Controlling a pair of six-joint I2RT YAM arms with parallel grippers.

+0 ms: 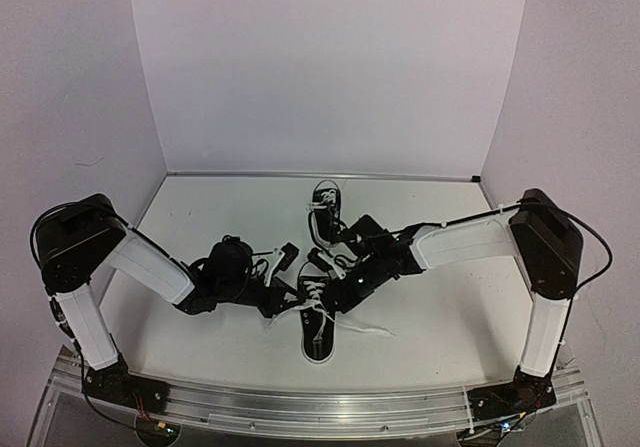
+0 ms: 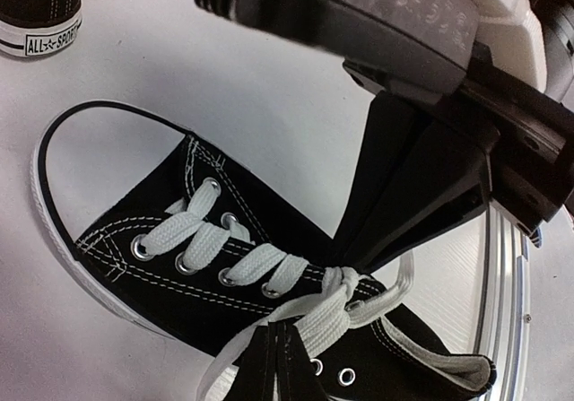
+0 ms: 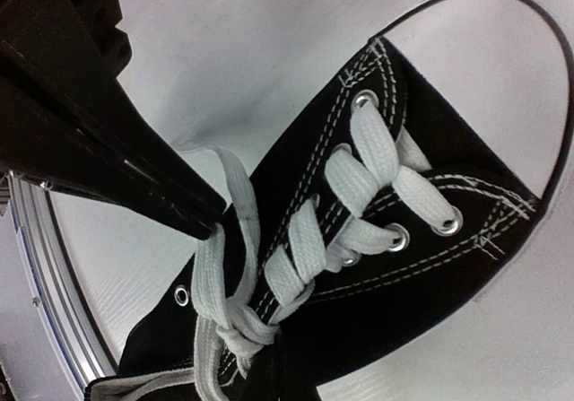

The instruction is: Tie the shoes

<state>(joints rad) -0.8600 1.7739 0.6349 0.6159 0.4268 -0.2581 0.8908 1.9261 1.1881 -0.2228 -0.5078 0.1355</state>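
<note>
Two small black shoes with white toes sit on the table [image 1: 450, 317]. The near shoe [image 1: 318, 339] lies mid-table, heel toward the near edge, its white laces [image 2: 224, 248] crossed in one loose knot. The far shoe [image 1: 325, 210] sits by the far edge.

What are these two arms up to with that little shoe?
Two robot arms are tying a shoe. Both meet over the near shoe, which lies at the front middle of the table. The left gripper and right gripper are shut, and each seems to pinch a strand of the white laces beside a first crossing knot. No bow shows yet. The second shoe lies farther back, untouched.
</note>
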